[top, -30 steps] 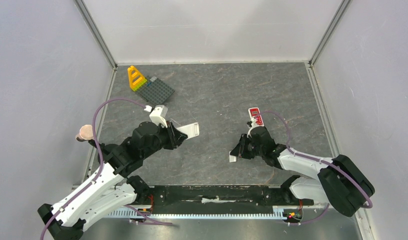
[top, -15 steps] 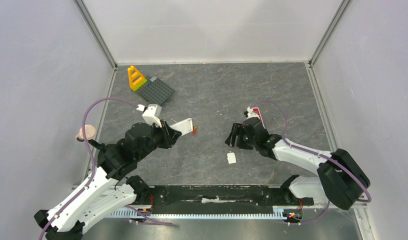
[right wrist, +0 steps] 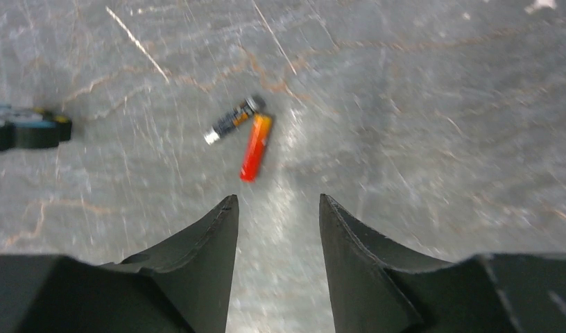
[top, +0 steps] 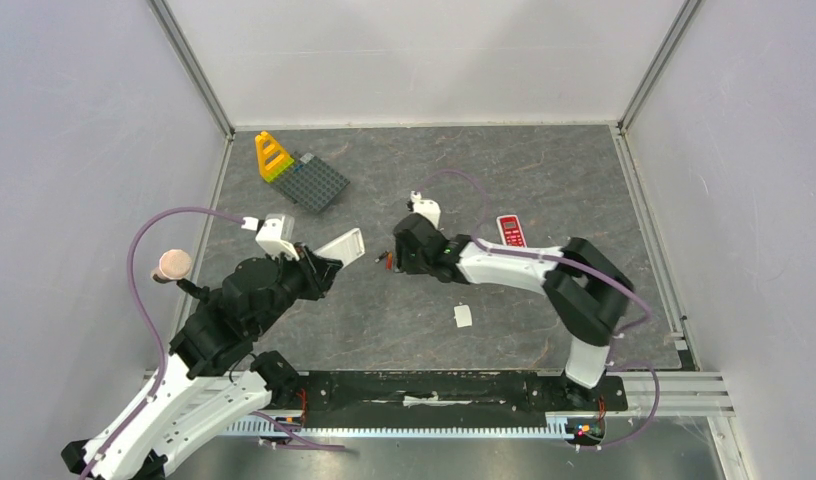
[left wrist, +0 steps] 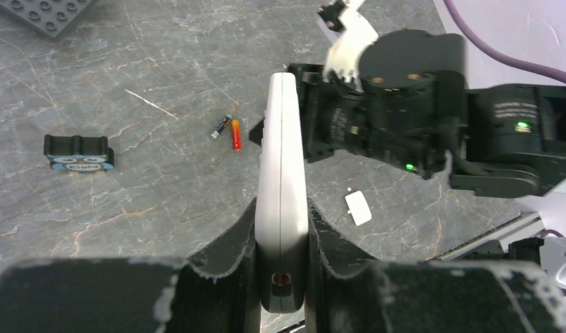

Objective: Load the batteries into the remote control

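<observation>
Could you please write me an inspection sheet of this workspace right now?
Surface: grey marbled table, nothing spilled.
Job's things: white remote held on edge; red-orange battery and dark battery lying loose, ends meeting; red remote flat.
Clutter: white piece, yellow toy, grey baseplate, black block.
Grippers: left gripper shut on white remote; right gripper open, empty, jaws short of the red-orange battery.
Cables: purple cable arching over each arm.
Surroundings: pale walls, metal rails, a round pinkish object by the left wall.

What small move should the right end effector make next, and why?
Probably ease the right end effector forward and down to straddle the red-orange battery. Its jaws stand open and empty; that battery lies loose just ahead beside a darker battery, while the left end effector grips the white remote.
</observation>
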`<action>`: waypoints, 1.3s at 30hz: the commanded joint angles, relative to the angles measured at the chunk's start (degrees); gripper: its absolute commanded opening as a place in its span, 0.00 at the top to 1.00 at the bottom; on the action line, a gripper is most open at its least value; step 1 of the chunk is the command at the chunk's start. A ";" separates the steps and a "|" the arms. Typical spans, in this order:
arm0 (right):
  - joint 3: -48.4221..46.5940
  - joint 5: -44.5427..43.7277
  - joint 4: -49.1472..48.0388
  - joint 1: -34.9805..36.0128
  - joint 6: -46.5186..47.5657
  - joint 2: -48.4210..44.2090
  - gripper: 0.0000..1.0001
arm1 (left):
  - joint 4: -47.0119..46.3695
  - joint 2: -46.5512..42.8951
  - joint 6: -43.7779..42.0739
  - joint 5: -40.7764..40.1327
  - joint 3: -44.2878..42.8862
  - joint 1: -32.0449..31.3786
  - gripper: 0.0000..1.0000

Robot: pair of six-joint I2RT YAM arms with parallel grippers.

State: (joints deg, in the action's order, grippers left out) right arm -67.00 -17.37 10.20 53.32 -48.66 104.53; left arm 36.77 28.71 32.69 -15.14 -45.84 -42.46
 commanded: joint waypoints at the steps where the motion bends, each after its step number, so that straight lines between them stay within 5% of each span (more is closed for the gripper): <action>1: -10.68 -10.94 6.72 2.41 -1.85 7.69 0.50 | 1.38 -2.31 0.04 -2.66 -2.17 0.09 0.98; 9: -22.88 -14.58 16.80 3.27 -3.72 17.51 0.57 | 1.63 -3.92 0.21 -3.09 -2.70 0.09 0.98; 18: -24.34 -16.10 18.72 3.33 -3.10 20.88 0.65 | 1.81 -4.00 -0.65 -3.08 -3.38 0.09 0.98; 26: -23.59 -13.21 18.86 3.36 -0.93 20.31 1.00 | 2.85 -5.06 -0.27 -2.82 -3.47 0.10 0.98; 34: -8.55 -7.43 6.43 2.38 4.54 3.52 1.00 | 2.66 -5.16 -0.10 -1.47 -2.72 0.09 0.98; 39: 7.82 10.67 -12.19 -2.15 9.45 -12.36 1.00 | 1.09 -5.37 0.10 -0.58 -1.90 0.09 0.98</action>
State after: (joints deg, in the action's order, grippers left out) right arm -66.59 -20.34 15.25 54.81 -44.01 104.29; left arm 40.64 23.94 32.71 -16.36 -47.09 -42.46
